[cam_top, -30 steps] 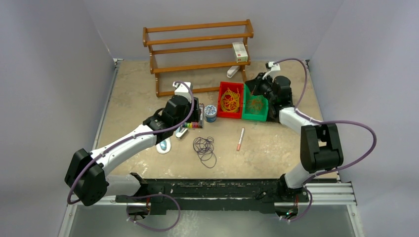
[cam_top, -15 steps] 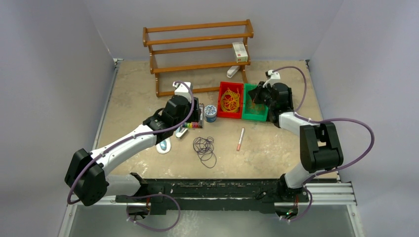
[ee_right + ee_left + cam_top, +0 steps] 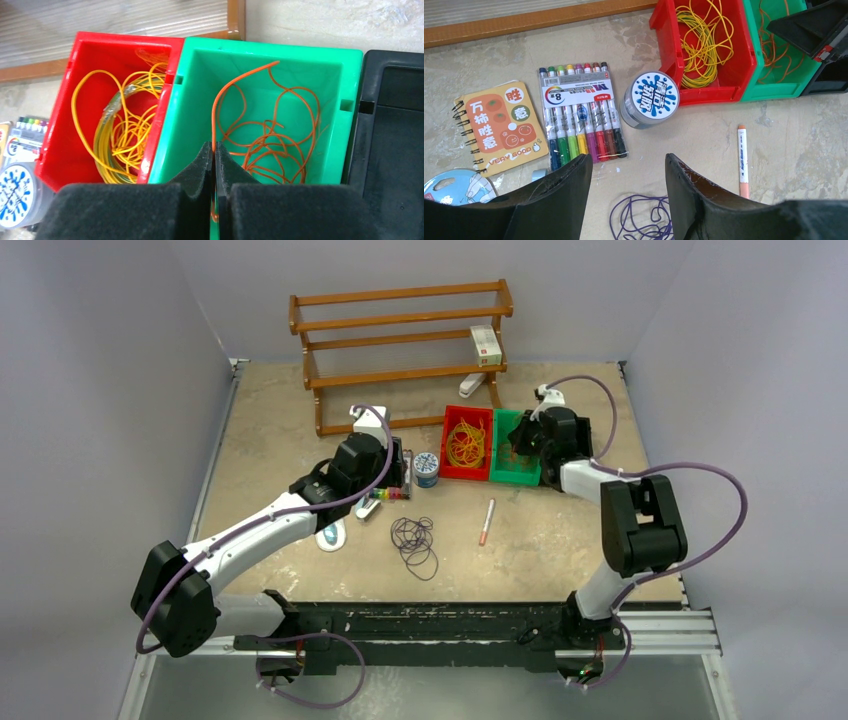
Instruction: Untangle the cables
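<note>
Room first: plain grey walls (image 3: 100, 390) box in a mottled beige stone-look tabletop (image 3: 560, 540). A black metal rail (image 3: 450, 625) runs along the near edge, where both arms are bolted. At the back stands a brown wooden slatted rack (image 3: 400, 315) with a small white cardboard box (image 3: 485, 344) on it.

Mid-table, a red plastic bin (image 3: 446, 445) and a green plastic bin (image 3: 515, 478) sit touching side by side. The yellow wire cables (image 3: 466, 443) are heaped in the red one. The orange-red wire cables (image 3: 270, 145) are in the green one. The dark purple wire cables (image 3: 414, 540) lie loose on the tabletop, nearer the rail, with a pink-orange marker pen (image 3: 486, 521) beside them.

The right gripper (image 3: 214, 150) is over the inside of the green bin, pads squeezed together on 1 orange-red strand. The left gripper (image 3: 626, 170) hangs above the table with its fingers spread and nothing between them, just past the purple loops.

Stuff only 1 view gives you:
- The right wrist view shows a black plastic bin (image 3: 395, 150) touching the green one on the side away from the red. From the top view the arm covers it.
- The left wrist view shows a clear pack of 8 coloured markers (image 3: 581, 120) and an orange spiral notebook (image 3: 499, 127), mostly hidden under the arm from above.
- That view also shows the blue splash label on a round grey tin (image 3: 651, 97).
</note>
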Available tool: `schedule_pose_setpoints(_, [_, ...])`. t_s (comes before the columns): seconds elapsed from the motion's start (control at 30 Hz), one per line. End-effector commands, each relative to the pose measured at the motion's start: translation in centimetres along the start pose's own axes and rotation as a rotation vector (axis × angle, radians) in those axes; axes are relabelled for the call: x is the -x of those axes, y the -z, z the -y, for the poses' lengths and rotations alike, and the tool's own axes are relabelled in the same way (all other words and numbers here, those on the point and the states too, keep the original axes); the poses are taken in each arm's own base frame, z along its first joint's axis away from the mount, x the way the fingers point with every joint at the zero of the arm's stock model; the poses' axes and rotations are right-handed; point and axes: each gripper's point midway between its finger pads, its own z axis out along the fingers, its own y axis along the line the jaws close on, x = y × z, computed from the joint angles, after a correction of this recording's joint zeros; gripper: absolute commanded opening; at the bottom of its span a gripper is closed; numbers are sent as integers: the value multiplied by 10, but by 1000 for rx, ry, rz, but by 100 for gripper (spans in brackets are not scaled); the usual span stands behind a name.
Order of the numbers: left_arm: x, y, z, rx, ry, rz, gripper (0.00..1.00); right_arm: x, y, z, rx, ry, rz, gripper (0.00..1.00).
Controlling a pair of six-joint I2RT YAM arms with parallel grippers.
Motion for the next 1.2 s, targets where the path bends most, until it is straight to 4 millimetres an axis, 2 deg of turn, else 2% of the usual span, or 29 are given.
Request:
schedule_pose_setpoints(0.0, [13, 2, 2, -10, 10, 44, 55, 20, -6, 5, -36, 36, 23, 2])
schedule_pose_setpoints(0.13, [11, 2, 2, -12, 10, 39, 55, 13, -14, 6, -31, 45, -18, 0])
schedule_pose_setpoints(0.17, [11, 2, 3, -14, 10, 40, 54, 6, -16, 8, -30, 46, -39, 0])
schedule_pose_setpoints(0.2, [11, 2, 2, -14, 11, 39, 54, 14, -21, 4, -18, 51, -32, 0])
schedule_pose_setpoints(0.53, [11, 6, -1, -7, 13, 45, 54, -3, -40, 8, -4, 81, -118, 0])
schedule_pose_setpoints(0.67, [10, 5, 0, -8, 12, 43, 54, 0, -40, 7, -5, 88, -115, 0])
schedule_pose_setpoints(0.8, [10, 5, 0, -9, 11, 44, 55, 16, -30, 2, 2, 96, -76, 1])
schedule_pose_setpoints(0.9, [10, 6, -1, -8, 14, 46, 54, 33, -20, -6, 18, 103, -39, 11])
schedule_pose_setpoints(1.03, [10, 6, 0, -10, 17, 47, 55, 50, -10, -16, 42, 107, -9, 30])
schedule_pose_setpoints(1.17, [11, 6, 0, -12, 19, 50, 55, 62, -1, -21, 49, 110, 16, 41])
